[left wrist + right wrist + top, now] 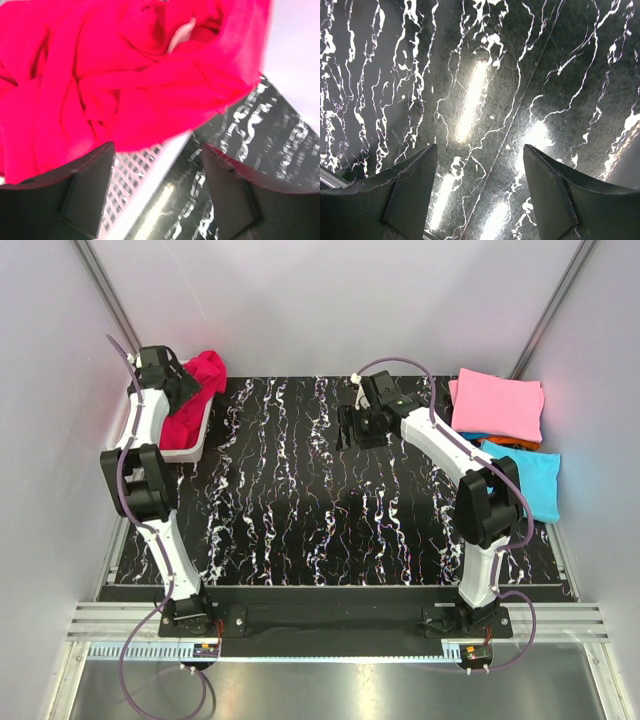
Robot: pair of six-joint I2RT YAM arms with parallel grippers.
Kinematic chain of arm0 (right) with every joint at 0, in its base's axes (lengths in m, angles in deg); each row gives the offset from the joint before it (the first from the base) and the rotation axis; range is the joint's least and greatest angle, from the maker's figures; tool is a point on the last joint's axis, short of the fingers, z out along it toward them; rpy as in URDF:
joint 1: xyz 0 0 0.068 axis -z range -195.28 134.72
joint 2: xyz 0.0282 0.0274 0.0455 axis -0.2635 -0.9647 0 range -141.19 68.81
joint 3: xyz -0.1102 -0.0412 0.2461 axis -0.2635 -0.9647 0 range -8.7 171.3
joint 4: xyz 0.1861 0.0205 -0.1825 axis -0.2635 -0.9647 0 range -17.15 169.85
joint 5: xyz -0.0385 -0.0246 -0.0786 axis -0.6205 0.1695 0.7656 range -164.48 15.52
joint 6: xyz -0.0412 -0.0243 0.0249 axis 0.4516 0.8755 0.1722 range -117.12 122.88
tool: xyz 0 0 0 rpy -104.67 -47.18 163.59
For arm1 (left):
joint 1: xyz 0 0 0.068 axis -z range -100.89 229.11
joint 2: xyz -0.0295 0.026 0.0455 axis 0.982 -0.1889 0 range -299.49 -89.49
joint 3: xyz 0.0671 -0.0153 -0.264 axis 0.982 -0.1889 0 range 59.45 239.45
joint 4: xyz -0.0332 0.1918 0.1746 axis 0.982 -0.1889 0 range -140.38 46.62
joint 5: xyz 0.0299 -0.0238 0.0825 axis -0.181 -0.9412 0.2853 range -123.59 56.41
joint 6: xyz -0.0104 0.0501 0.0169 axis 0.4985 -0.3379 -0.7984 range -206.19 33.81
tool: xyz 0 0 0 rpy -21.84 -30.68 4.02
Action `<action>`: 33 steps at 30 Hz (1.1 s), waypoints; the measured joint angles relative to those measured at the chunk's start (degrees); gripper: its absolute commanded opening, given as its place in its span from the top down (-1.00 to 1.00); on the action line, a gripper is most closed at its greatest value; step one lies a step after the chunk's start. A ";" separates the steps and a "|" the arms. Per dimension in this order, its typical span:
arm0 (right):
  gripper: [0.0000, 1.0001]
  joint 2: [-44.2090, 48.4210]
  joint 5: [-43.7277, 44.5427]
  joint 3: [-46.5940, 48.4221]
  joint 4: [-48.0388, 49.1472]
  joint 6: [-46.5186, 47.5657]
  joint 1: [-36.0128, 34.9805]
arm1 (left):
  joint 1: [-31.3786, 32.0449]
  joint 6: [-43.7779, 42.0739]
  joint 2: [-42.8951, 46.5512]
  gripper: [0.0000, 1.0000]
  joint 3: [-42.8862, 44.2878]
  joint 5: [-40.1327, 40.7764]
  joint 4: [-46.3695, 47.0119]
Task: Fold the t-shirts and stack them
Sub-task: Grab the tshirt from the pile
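Crumpled crimson-red t-shirts [203,375] spill out of a white mesh basket [185,450] at the table's far left. My left gripper [188,388] hovers over that heap. In the left wrist view its jaws are apart [157,150]; the red cloth [125,75] lies just beyond the tips, with only the basket's side and the tabletop showing between them. At the far right lies a folded stack: a pink t-shirt [497,405] on top, an orange one [515,443] peeking out, and a turquoise one [530,480] nearer. My right gripper [350,425] hangs open [480,150] over bare table.
The black marble-patterned tabletop [320,500] runs between basket and stack. White walls close in on the left, back and right. Both arm bases sit at the near edge.
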 measured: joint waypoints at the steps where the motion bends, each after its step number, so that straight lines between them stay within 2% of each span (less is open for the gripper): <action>1: -0.53 0.00 0.00 -0.28 -0.04 -0.13 0.02 | -0.22 0.04 -0.96 -0.40 0.61 0.35 -0.09; 10: -0.52 0.00 -0.35 -1.11 -0.68 -2.05 0.13 | -2.75 0.00 -6.40 -0.31 3.17 5.09 -0.37; 18: -0.53 0.00 -0.33 -1.57 -1.68 -3.28 0.44 | -3.76 0.74 -9.64 -0.24 4.59 4.15 -0.57; 23: -0.52 0.00 -0.33 -1.64 -2.51 -3.69 0.50 | -3.98 2.12 -11.50 0.09 4.81 0.20 -0.55; 25: -0.52 0.00 -0.33 -1.77 -2.54 -3.87 0.50 | -4.04 2.73 -12.07 0.16 4.81 -1.44 -0.50; 26: -0.53 0.00 -0.33 -1.81 -2.58 -3.91 0.50 | -4.13 2.93 -12.20 0.33 4.83 -2.14 -0.46; 28: -0.52 0.00 -0.33 -1.90 -2.60 -4.09 0.50 | -4.26 3.34 -12.31 0.53 4.83 -3.19 -0.42; 30: -0.52 0.00 -0.35 -1.92 -2.60 -4.20 0.50 | -4.42 3.87 -12.31 0.89 4.83 -4.00 -0.15; 31: -0.52 0.00 -0.35 -1.92 -2.58 -4.28 0.50 | -4.42 4.04 -12.31 0.99 4.83 -4.28 0.04; 33: -0.52 0.00 -0.35 -1.92 -2.60 -4.39 0.50 | -4.48 3.93 -12.31 1.00 4.83 -4.61 0.13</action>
